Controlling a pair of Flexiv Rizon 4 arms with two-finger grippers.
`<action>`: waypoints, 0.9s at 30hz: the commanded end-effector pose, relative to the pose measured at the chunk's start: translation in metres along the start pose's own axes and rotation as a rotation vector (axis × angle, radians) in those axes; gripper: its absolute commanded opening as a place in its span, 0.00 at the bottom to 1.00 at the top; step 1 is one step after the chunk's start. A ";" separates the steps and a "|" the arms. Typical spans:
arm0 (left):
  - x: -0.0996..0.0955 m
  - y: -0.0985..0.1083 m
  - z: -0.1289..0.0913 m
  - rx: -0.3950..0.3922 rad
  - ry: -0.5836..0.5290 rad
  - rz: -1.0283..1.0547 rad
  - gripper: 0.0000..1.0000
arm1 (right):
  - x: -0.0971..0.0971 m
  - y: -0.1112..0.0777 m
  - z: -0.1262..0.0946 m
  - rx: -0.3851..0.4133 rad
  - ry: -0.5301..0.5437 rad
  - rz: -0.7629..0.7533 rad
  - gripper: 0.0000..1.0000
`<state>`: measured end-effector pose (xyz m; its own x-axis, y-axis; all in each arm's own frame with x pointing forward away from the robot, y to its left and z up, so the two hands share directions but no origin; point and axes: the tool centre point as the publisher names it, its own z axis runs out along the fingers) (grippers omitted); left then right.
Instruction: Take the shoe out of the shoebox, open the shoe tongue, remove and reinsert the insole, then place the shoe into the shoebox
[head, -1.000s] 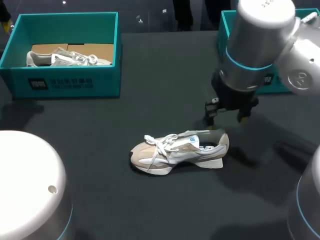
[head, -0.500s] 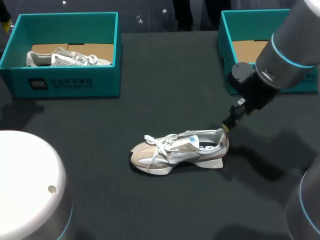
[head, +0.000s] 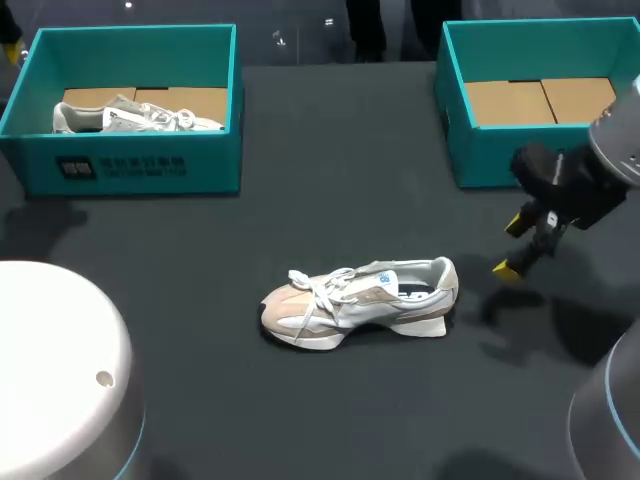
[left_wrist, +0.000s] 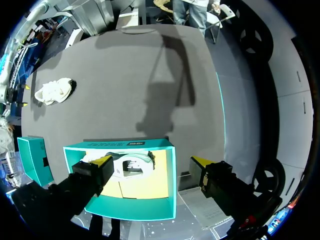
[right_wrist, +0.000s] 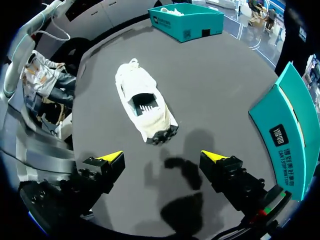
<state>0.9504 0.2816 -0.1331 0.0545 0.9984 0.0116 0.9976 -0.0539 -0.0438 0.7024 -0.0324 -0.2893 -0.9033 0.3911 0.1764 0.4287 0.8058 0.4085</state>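
Note:
A beige and white shoe (head: 355, 300) lies on its sole in the middle of the dark table, toe to the left, laces tied. My right gripper (head: 510, 246) hangs open to the right of its heel, apart from it. In the right wrist view the shoe (right_wrist: 145, 107) lies ahead of the open right gripper (right_wrist: 163, 156), heel nearest, with nothing between the fingers. The right teal shoebox (head: 490, 155) holds only cardboard. My left gripper (left_wrist: 151, 162) stands open above the left teal shoebox (left_wrist: 120, 145), which holds a second shoe (left_wrist: 132, 167).
The left shoebox (head: 130, 165) stands at the back left with the grey second shoe (head: 135, 117) inside. The right shoebox (right_wrist: 282, 125) is beside my right gripper. My left arm's white base (head: 60, 380) fills the near left corner.
My right arm has swung away from the shoe's heel to the right, uncovering the right shoebox. The shoe stays where it was. The left arm has not moved.

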 end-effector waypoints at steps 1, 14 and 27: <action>0.000 -0.001 0.000 -0.001 0.002 0.001 1.00 | 0.003 -0.011 0.000 -0.444 0.022 -0.130 1.00; 0.000 -0.001 0.000 -0.001 0.002 0.001 1.00 | -0.017 -0.055 0.031 -0.634 0.007 -0.169 1.00; 0.000 -0.001 0.000 -0.001 0.002 0.001 1.00 | -0.031 -0.067 0.052 -0.665 0.026 -0.185 1.00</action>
<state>0.9504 0.2816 -0.1331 0.0545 0.9984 0.0116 0.9976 -0.0540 -0.0438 0.6996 -0.0754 -0.3618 -0.9630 0.2610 0.0674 0.1951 0.5024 0.8423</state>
